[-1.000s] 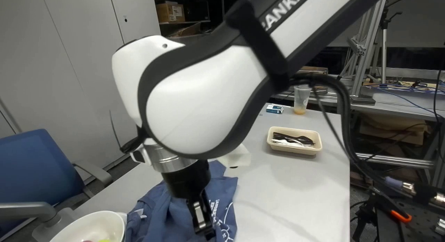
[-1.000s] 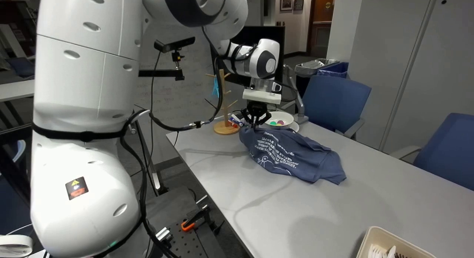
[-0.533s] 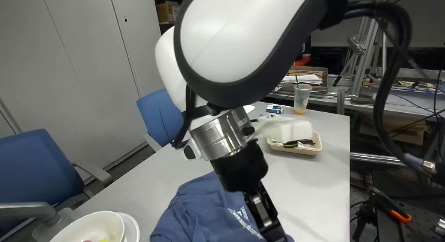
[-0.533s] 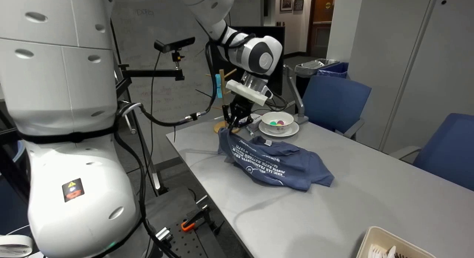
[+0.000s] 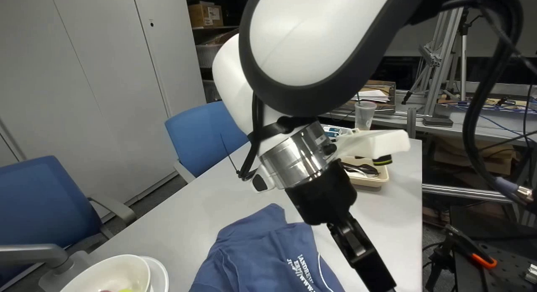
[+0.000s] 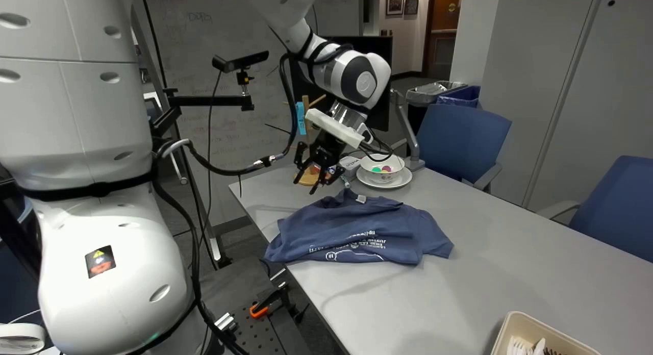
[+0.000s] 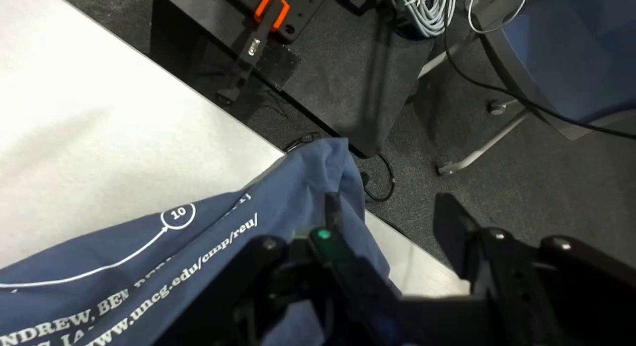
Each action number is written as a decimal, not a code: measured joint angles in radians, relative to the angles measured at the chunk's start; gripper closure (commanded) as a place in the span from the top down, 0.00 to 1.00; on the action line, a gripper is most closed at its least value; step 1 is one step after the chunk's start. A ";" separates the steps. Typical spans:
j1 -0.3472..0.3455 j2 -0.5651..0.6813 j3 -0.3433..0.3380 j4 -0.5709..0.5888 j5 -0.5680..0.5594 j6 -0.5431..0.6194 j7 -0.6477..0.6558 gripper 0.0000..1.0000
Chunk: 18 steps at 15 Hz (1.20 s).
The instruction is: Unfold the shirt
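Observation:
The navy shirt (image 6: 357,237) lies on the grey table, partly spread, with creases and folds across it. Its white lettering shows partly, and its collar with a white tag faces the bowl. It also shows in an exterior view (image 5: 260,250). In the wrist view, one corner of the shirt (image 7: 318,172) sticks out past the table edge. My gripper (image 6: 305,186) is above the shirt's far left part, apart from it, tilted, with its jaws spread. In the wrist view the gripper (image 7: 387,207) is open, with no cloth between its fingers.
A white bowl (image 6: 381,165) on a plate (image 6: 400,179) stands beside the shirt. A wooden stand (image 6: 308,178) is behind the gripper. A beige tray (image 6: 535,329) with cutlery sits at the table's other end. Blue chairs (image 6: 459,141) line one side.
The gripper pulled the held shirt edge toward the table's edge, then opened and let it go. The shirt dropped and lies more spread, with a corner past the edge.

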 measured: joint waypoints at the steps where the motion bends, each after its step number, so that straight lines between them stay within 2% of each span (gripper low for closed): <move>1: 0.000 -0.005 -0.001 -0.006 -0.002 0.006 -0.001 0.90; 2: 0.000 -0.011 -0.002 -0.013 -0.004 0.020 -0.001 0.99; 7: 0.002 -0.048 -0.002 -0.085 -0.051 0.235 -0.011 1.00; 10: 0.002 0.002 -0.005 -0.065 -0.131 0.408 0.016 1.00; 14: 0.011 0.153 -0.012 0.036 -0.220 0.545 0.178 1.00; 18: 0.054 0.289 -0.048 0.164 -0.278 0.569 0.387 1.00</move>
